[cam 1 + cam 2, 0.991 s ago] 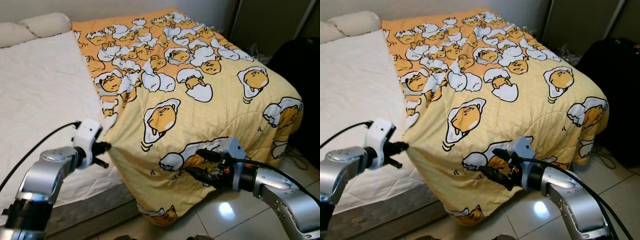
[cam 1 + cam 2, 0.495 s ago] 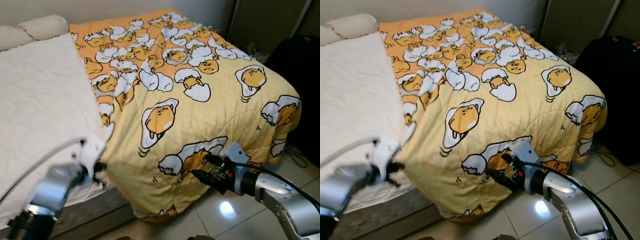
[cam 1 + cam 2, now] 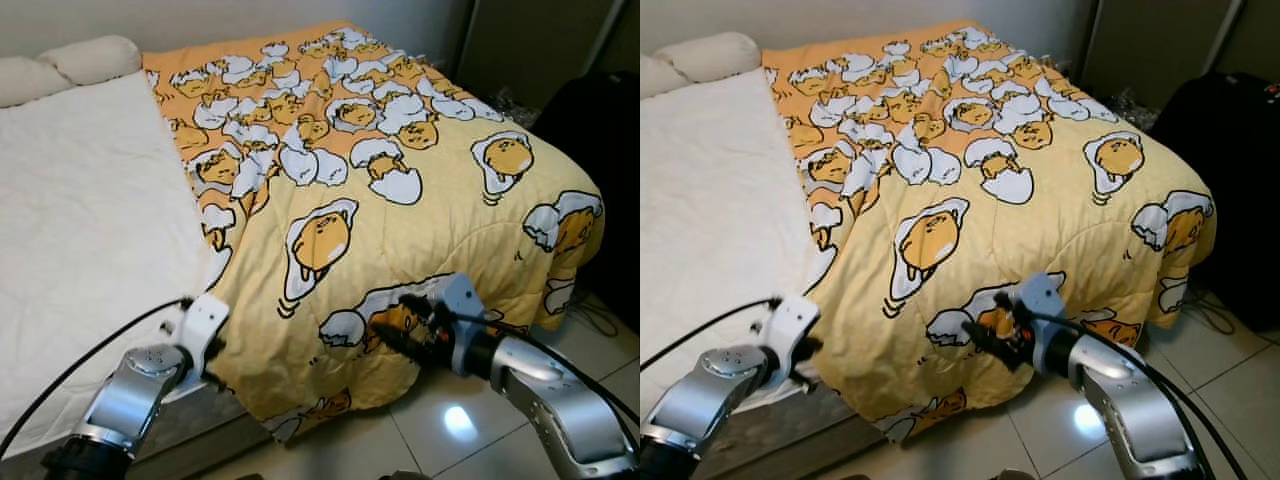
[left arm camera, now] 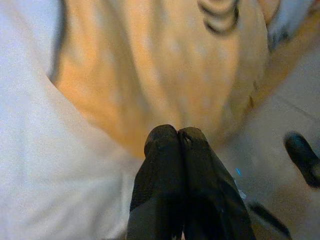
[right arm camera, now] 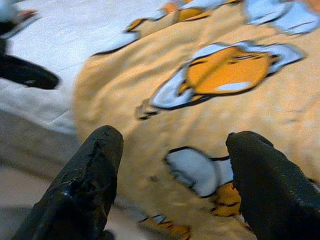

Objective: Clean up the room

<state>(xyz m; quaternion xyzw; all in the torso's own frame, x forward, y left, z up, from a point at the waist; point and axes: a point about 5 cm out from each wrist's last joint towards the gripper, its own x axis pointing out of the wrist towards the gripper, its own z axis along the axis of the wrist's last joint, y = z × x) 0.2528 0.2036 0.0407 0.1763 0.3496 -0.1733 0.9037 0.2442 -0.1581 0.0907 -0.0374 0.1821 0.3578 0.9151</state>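
You are watching the yellow egg-print quilt [image 3: 400,200] settling back over the bed's 5 o'clock corner: left claw [image 4: 178,145] now clenched empty, right claw [image 5: 170,165] spread open, both released.

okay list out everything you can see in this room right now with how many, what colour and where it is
quilt: one, yellow and orange with egg cartoon print, spread over the right half of the bed, its corner hanging toward the floor
mattress sheet: one, white, bare left half of the bed
pillows: two, cream, at the head of the bed, far left
black bag: one, black, on the floor right of the bed
cable: one, dark, on the tiles by the bed's right corner
floor tiles: pale grey, glossy, in front of the bed
left gripper: one, black fingers shut, at the quilt's edge by the mattress side
right gripper: one, black fingers open, facing the quilt's hanging front
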